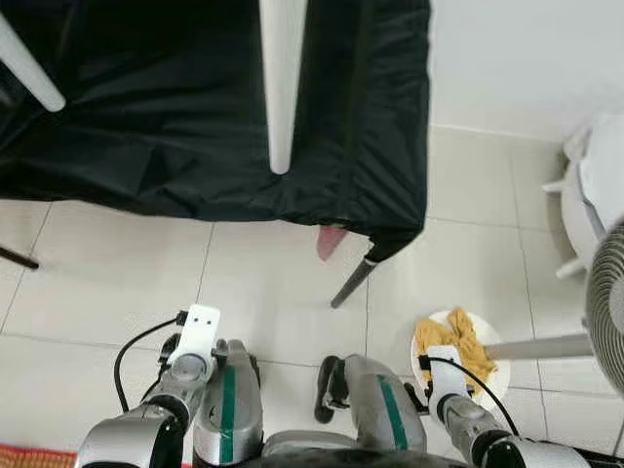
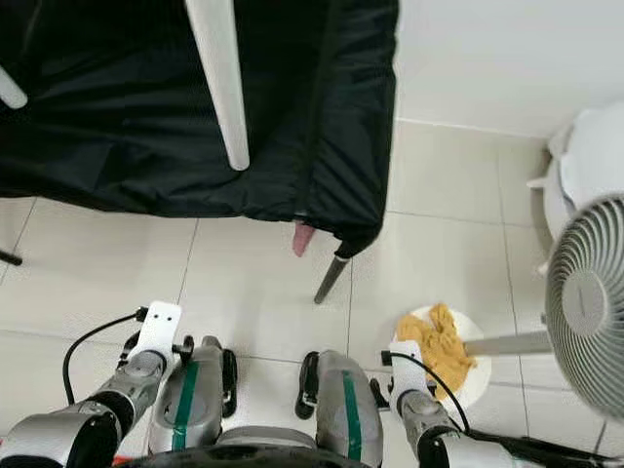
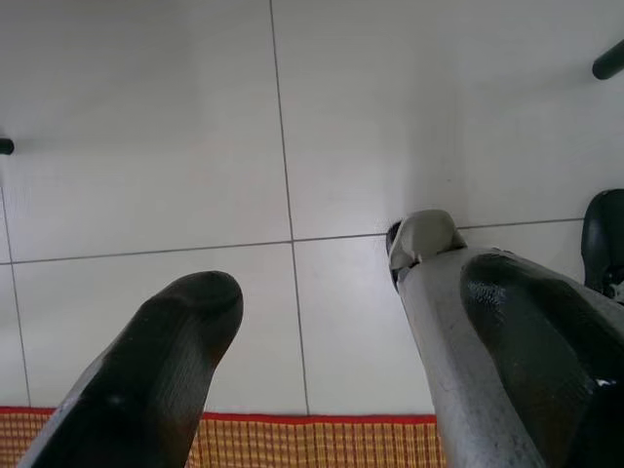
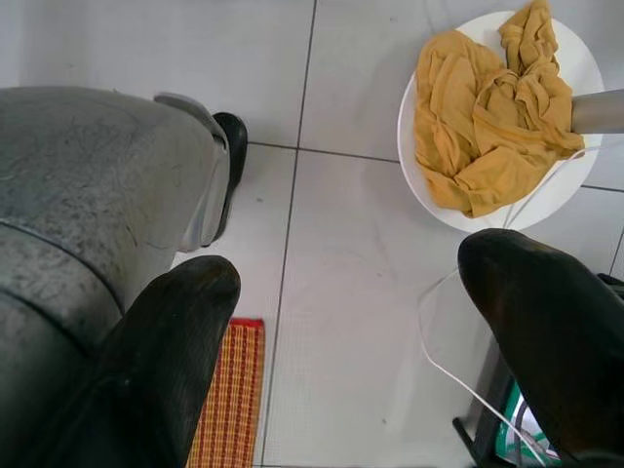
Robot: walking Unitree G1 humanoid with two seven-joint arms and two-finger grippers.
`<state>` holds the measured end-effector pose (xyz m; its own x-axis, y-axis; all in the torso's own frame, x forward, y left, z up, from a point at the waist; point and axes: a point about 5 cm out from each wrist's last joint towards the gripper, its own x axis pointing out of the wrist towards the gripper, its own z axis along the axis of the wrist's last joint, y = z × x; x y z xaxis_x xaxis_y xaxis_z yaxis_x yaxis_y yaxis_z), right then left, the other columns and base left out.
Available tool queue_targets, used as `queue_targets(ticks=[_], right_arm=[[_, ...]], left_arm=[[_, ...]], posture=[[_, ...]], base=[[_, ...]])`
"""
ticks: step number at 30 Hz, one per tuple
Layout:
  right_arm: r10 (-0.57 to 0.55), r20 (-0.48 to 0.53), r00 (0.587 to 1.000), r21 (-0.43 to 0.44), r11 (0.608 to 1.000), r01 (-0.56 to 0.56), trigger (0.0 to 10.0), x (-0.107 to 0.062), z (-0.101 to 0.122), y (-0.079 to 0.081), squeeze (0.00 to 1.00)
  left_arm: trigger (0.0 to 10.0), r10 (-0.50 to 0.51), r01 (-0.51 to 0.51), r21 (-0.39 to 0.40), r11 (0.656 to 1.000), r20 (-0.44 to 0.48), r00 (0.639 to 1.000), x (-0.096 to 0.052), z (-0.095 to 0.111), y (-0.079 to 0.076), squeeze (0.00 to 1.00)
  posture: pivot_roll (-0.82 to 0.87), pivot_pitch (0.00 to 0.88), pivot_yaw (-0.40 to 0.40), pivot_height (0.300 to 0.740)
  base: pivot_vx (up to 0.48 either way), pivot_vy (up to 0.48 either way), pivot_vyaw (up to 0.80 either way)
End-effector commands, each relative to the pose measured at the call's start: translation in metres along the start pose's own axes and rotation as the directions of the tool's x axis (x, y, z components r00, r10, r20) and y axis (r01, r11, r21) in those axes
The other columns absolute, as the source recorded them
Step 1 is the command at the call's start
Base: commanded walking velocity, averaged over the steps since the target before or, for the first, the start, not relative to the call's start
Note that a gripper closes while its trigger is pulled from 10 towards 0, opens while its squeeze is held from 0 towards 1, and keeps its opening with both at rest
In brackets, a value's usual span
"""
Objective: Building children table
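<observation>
Two white table legs point up over a black cloth-covered table: one leg in the middle, another at the far left. Both my arms hang at my sides, well short of that table. My left gripper is open above the pale floor tiles, beside my own silver leg. My right gripper is open too, with nothing between its fingers, over the tiles near a yellow cloth.
The yellow cloth lies on the round white base of a standing fan at my right. A black table leg slants to the floor, with a pink object beside it. An orange woven mat lies behind my feet.
</observation>
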<state>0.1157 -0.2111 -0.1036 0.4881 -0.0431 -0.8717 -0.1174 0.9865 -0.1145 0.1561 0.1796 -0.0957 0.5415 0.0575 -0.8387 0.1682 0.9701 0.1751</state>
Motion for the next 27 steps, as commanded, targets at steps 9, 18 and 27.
queue_targets(ticks=[9,18,27], right_arm=[[0.027,-0.032,0.999,0.005,1.000,-0.026,10.0,0.001,-0.001,0.005,0.00],[0.025,-0.030,0.999,-0.005,1.000,-0.025,10.0,0.002,0.001,0.003,0.00],[0.023,-0.024,0.999,-0.005,1.000,-0.023,10.0,0.003,0.006,0.003,0.00]], left_arm=[[10.0,-0.081,0.085,0.083,0.993,-0.041,0.996,-0.002,-0.011,-0.011,0.00],[10.0,-0.072,0.073,0.068,0.995,-0.020,0.997,-0.001,-0.003,-0.008,0.00],[10.0,-0.003,0.003,0.015,1.000,-0.004,1.000,0.001,0.003,0.005,0.00]], posture=[[0.08,0.082,-0.030,0.740],[0.07,0.093,-0.036,0.740],[0.08,0.072,-0.036,0.740]], base=[[0.000,0.000,-0.38],[0.000,0.000,-0.73],[0.000,0.000,-0.73]])
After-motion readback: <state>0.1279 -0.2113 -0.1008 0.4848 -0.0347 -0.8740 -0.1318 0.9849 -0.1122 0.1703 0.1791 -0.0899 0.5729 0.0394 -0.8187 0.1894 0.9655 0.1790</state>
